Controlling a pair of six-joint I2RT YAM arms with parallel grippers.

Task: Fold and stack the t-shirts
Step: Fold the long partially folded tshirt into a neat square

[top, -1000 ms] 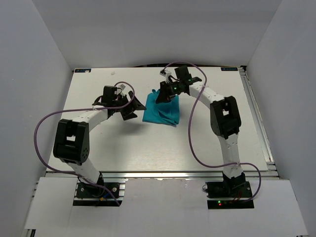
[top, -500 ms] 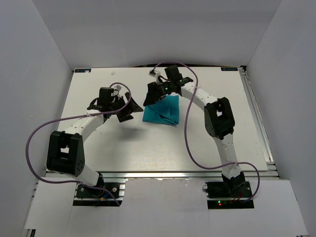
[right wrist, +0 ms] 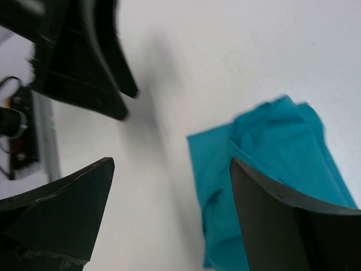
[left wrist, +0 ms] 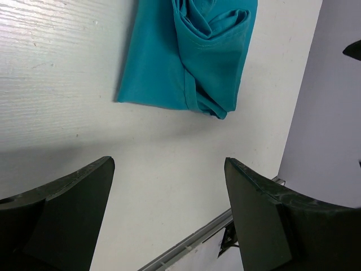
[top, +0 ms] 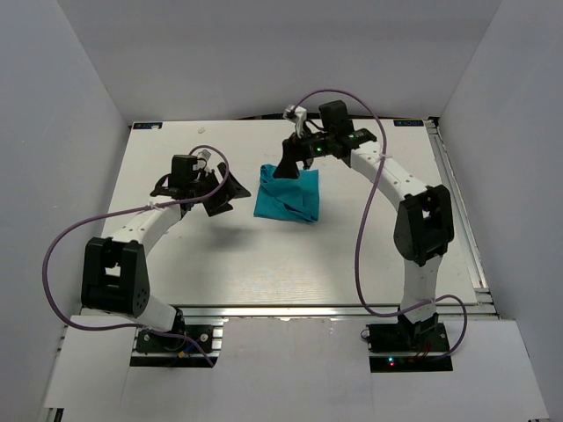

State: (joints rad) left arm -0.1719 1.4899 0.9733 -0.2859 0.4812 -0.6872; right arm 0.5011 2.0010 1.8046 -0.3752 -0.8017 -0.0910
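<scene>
- Wide open, empty: left gripper (left wrist: 169,162), hovering just left of t-shirt (top: 288,195).
- Only partly folded, lying rumpled mid-table (top: 264,255); fold judged incomplete.
- Wide open, empty: right gripper (right wrist: 172,162), above t-shirt's far edge.
- Remaining: finishing the fold, then stacking; no second garment visible.

I have the left arm (top: 141,224) reaching forward from its base with the elbow bent, and the left gripper (top: 230,195) aimed inward, jaws spread wide. The right arm (top: 413,211) arches high, wrist tipped down, and the right gripper (top: 288,169) hangs with jaws wide apart.
</scene>
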